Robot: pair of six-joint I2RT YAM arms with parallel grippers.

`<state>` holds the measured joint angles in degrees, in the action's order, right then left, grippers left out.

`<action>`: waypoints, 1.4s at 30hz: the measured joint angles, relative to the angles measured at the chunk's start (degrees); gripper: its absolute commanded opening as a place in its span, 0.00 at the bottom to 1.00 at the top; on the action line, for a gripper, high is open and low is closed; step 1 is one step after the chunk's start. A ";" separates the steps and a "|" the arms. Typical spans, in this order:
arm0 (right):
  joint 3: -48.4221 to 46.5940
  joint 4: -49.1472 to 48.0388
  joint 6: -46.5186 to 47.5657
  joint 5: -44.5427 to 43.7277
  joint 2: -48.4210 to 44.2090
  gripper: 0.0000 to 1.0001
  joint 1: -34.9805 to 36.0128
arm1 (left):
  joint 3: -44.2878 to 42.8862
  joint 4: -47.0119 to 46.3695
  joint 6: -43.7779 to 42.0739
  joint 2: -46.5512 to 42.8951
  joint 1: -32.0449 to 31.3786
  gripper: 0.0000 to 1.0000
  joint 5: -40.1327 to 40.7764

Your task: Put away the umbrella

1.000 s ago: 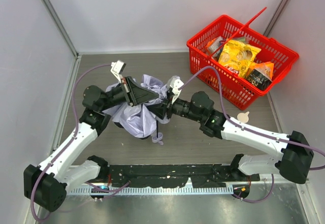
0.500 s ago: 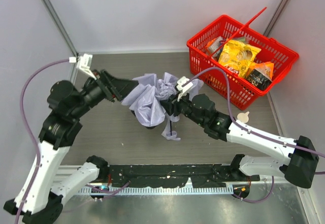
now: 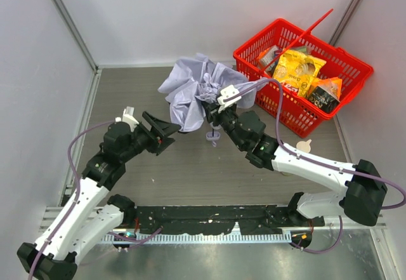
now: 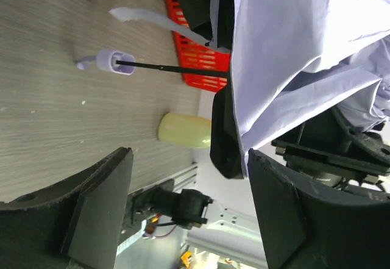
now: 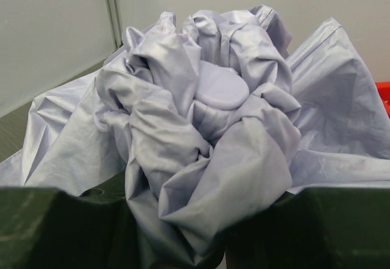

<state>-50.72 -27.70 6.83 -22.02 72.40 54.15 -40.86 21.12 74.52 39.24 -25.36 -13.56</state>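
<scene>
tbl (image 3: pixel 190 172) grey wood-grain | walls (image 3: pixel 190 13) white | umbrella (image 3: pixel 190 93) prob. airborne

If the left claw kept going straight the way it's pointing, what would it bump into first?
Probably the hanging fabric of the umbrella, just ahead of the open left gripper, though depth is hard to judge.

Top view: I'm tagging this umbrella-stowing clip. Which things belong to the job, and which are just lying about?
Job: umbrella; right tool gripping it; left tool open, apart from it.
Lying about: red basket; snack packs inside it; pale yellow item on the table.
</scene>
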 measured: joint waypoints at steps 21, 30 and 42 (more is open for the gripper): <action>-7.37 12.13 -9.33 16.39 -1.40 0.01 -5.60 | 7.78 -32.06 -0.42 -2.75 0.37 0.00 -2.54; -11.56 37.29 -7.67 38.82 -10.14 0.01 -6.36 | -14.80 -16.63 -25.62 -0.46 0.87 0.00 -16.11; -16.02 43.43 -12.50 35.87 -10.80 0.01 -8.11 | -14.97 14.21 -35.98 -6.78 0.85 0.00 10.21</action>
<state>-66.74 15.73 -5.67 13.85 61.60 46.04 -55.83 35.33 38.54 32.47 -24.51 -3.36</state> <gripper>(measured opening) 0.417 0.008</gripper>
